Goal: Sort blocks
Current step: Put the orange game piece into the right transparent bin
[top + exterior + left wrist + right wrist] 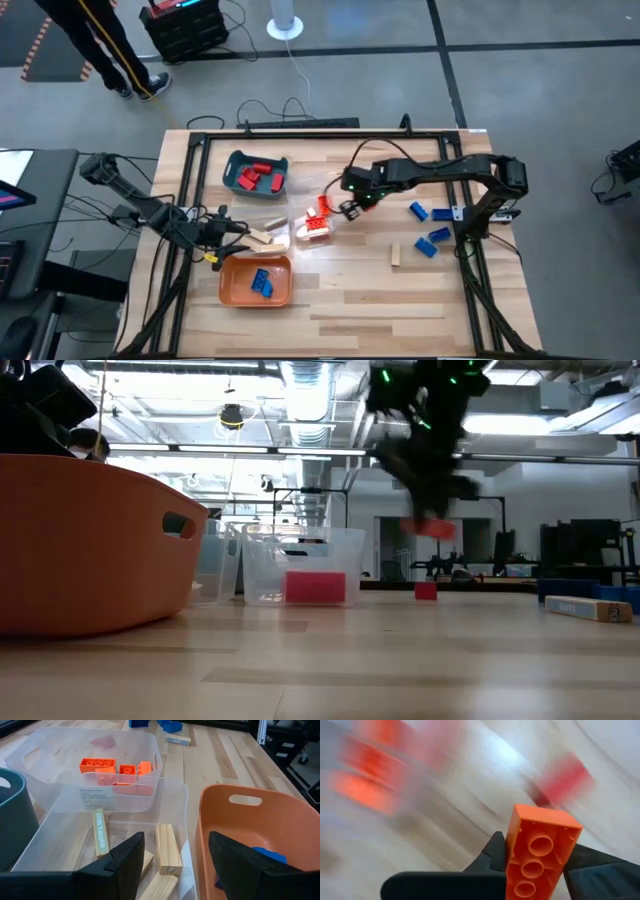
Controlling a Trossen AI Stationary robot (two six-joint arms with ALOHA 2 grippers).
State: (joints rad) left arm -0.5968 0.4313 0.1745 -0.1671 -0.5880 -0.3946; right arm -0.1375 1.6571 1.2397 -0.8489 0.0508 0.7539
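My right gripper [345,208] hangs above the table's middle, shut on an orange brick [540,845]; the low view shows the brick [432,527] in the air. Just left of it stands a clear tray [312,228] holding orange bricks [100,767]. My left gripper [175,865] is open over a second clear tray [130,782] with tan blocks [167,850] lying in it. The teal tray [256,172] holds red bricks. The orange tray [257,280] holds blue ones. Four blue bricks [430,235] and a tan block [395,256] lie on the table's right half. My right gripper pinches the orange brick between its two fingers, one on each long side [512,855]. The brick's hollow underside faces the wrist camera, and its free end [547,817] sticks out past the fingertips. It is lifted clear of the table, below the gripper.
A small red brick [425,591] lies on the table behind the held brick. The orange tray's rim [240,792] stands close beside my left gripper. Bare wood lies along the near edge and at the near right. A person's legs show beyond the far left corner.
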